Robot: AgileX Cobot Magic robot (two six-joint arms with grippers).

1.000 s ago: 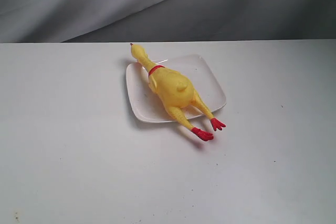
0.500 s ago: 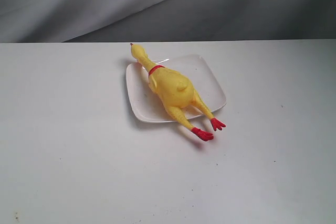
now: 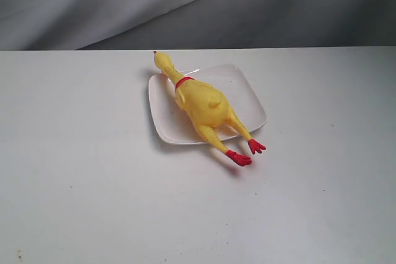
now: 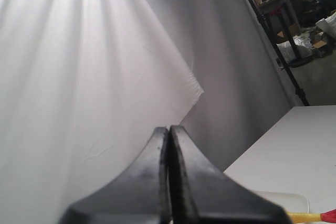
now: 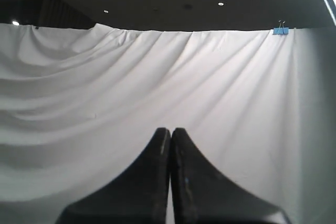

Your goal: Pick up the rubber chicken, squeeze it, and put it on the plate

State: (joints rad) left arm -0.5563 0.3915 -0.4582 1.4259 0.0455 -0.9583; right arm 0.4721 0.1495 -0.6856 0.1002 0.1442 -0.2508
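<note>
A grey curtain (image 3: 124, 4) hangs behind the white table (image 3: 74, 183). Nothing on the table has shifted in the last second. The rubber chicken (image 3: 201, 103) lies across the plate (image 3: 250, 94), head past the rim toward 11 o'clock, red feet overhanging toward 5 o'clock. I judge the task done. My left claw (image 4: 169, 129) and right claw (image 5: 170, 131) are pinched closed on nothing, raised and aimed at the curtain.

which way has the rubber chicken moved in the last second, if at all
No. The rubber chicken lies just as before across the plate, head past the far rim, red feet past the near rim, matching both earlier exterior pictures.
</note>
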